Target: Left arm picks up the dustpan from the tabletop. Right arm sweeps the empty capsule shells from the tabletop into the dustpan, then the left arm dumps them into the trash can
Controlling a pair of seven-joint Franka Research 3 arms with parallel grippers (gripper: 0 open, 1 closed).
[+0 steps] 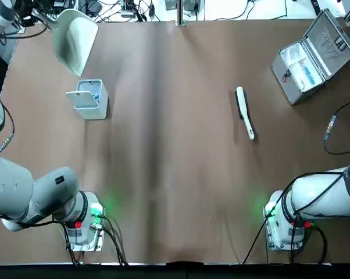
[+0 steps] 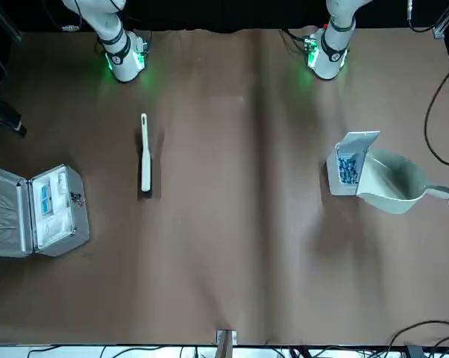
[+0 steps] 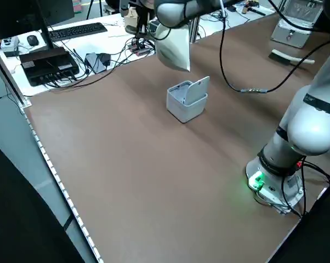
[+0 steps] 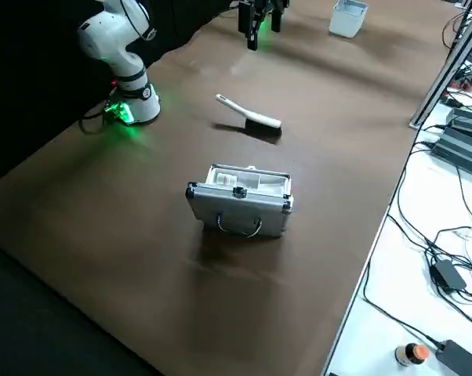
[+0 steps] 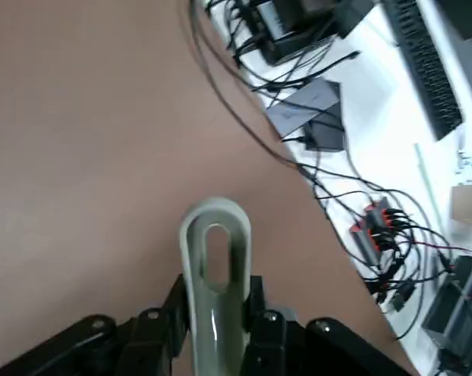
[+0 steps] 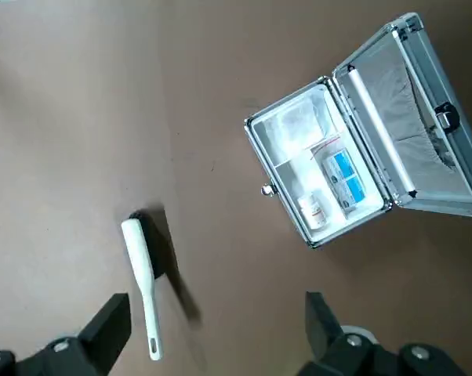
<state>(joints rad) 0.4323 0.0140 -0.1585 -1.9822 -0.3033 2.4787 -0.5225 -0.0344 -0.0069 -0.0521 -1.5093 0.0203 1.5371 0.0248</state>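
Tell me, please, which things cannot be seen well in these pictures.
- Left gripper: its fingertips are hidden behind the dustpan handle in the left wrist view.
- Trash can: blue bits inside, too small to count in the front view.
- Case: its contents are hidden by its own wall in the right side view.

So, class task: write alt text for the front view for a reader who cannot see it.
A held dustpan tilts beside an open trash can containing blue capsule shells. A brush and an open metal case lie across the tabletop.
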